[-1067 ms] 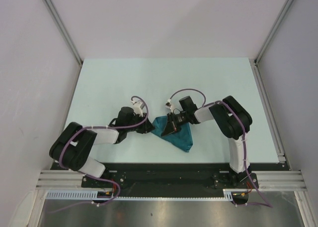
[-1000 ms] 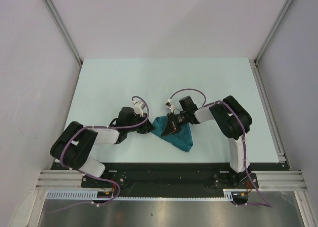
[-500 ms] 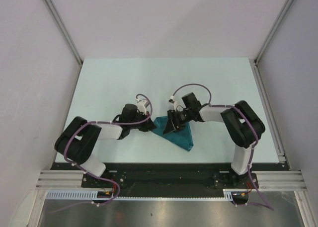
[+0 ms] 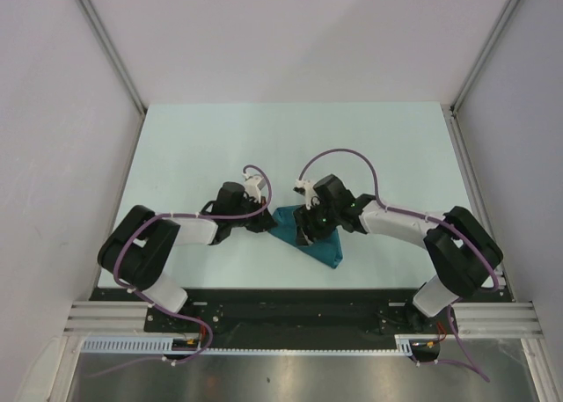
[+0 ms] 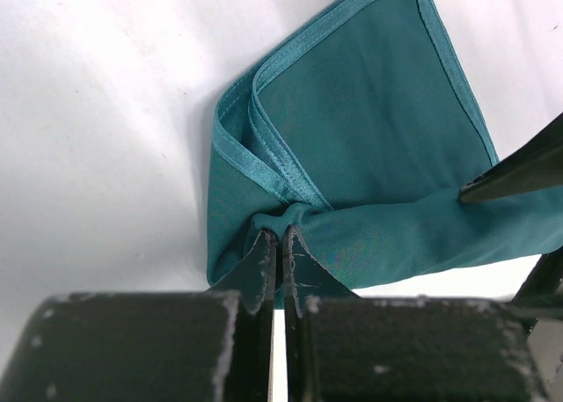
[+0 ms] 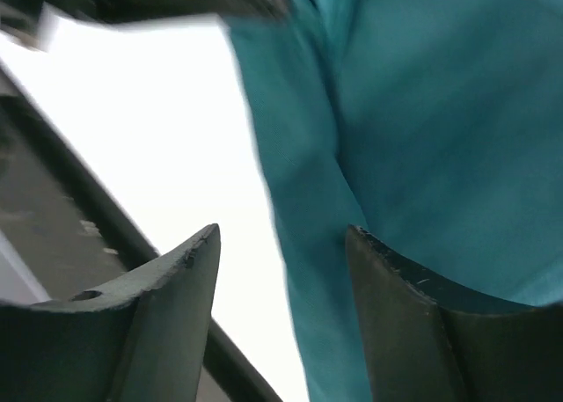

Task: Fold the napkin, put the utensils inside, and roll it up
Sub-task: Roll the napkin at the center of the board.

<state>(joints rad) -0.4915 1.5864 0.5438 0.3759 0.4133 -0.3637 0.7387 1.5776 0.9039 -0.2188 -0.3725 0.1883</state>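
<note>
- Nearest me, the right arm [image 4: 400, 226] has swung its elbow out to the right and dropped lower over the last second, so it reaches the cloth at a flatter angle.
- The napkin [image 4: 322, 247] lies folded into a triangle on the table [image 4: 202, 138], near the middle of the near edge. It has hardly shifted.
- The right gripper [image 6: 281, 239] hangs over the napkin's left part with its fingers well apart and the cloth's edge showing between them.
- The left gripper [image 5: 280, 242] has crept closer. It is almost shut, pinching a bunched fold at the napkin's left corner.
- I judge the fold is still under way: the left side is anchored and the right is free to regrasp.
- I see no fork in any view and cannot tell whether it sits inside the fold.
- The two grippers are very close together, so they could collide. A purple cable [image 4: 339, 156] arches just behind.
</note>
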